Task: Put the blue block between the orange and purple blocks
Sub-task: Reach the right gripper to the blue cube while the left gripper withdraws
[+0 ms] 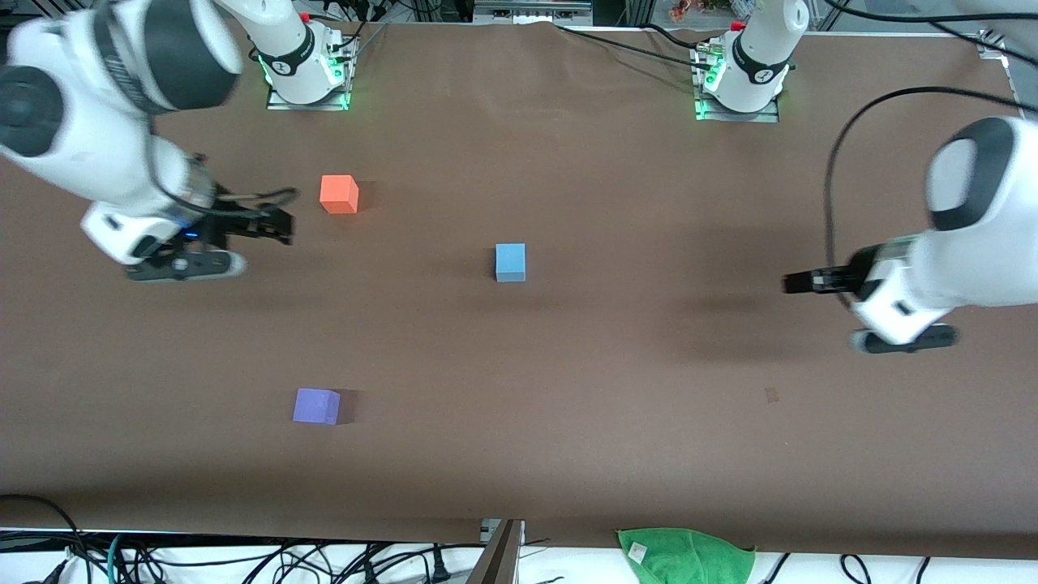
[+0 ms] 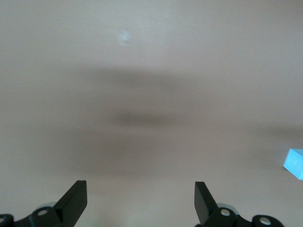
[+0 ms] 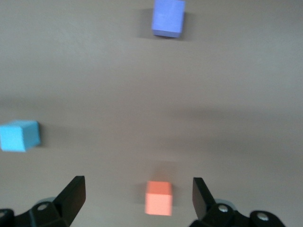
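The sky-blue block sits near the table's middle. The orange block lies closer to the robots' bases, toward the right arm's end. The purple block lies nearer the front camera, roughly in line with the orange one. My right gripper hovers open and empty over the table beside the orange block. My left gripper hovers open and empty over bare table at the left arm's end, well away from the blue block.
A green cloth hangs over the table's edge nearest the front camera. Cables run along that edge. The arm bases stand at the top edge. A small mark shows on the brown table cover.
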